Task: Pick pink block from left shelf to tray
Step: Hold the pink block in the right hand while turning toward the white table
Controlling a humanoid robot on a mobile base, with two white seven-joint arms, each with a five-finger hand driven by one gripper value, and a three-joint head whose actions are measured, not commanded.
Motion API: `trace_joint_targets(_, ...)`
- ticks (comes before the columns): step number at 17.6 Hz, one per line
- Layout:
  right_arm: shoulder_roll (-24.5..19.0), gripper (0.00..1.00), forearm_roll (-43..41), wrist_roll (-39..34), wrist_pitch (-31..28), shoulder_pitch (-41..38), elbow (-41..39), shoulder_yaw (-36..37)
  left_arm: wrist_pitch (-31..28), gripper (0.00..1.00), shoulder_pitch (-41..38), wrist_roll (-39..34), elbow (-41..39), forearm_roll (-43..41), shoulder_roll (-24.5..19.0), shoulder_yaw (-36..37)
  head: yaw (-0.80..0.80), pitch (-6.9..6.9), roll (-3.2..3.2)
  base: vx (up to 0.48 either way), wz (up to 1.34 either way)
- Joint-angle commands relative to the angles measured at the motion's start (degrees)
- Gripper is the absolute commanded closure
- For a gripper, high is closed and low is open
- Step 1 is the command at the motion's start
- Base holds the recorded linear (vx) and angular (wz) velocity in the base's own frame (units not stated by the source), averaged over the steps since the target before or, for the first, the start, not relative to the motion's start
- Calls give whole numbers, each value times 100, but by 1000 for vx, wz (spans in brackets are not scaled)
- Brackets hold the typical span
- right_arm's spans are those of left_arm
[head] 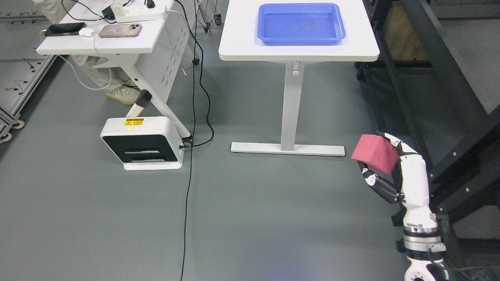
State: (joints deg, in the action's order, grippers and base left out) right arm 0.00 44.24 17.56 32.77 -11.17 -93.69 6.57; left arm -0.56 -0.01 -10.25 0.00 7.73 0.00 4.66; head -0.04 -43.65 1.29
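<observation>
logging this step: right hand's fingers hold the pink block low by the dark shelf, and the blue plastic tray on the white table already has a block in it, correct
Not quite. The head view shows the blue plastic tray on the white table holds no block. The rest stands: the right hand grips the pink foam block in its fingers, low by the dark shelf.

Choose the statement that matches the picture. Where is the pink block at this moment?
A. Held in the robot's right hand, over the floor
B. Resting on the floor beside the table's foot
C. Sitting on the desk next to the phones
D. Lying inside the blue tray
A: the pink block is gripped by the fingers of the right hand, low at the picture's right above the grey floor, while the blue tray on the white table holds nothing.
</observation>
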Motion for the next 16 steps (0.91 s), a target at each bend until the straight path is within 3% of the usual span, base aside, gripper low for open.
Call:
trace_joint_targets(1, 100, 95, 5, 2, 2, -16, -1, -24, 3, 0, 176, -4, -100, 0, -100, 0, 0, 0, 0, 249, 166)
trace_joint_targets(16, 100, 95, 67, -77, 160, -78, -1, -244, 3, 0, 168, -4, -100, 0, -100, 0, 0, -2, 0, 290, -43)
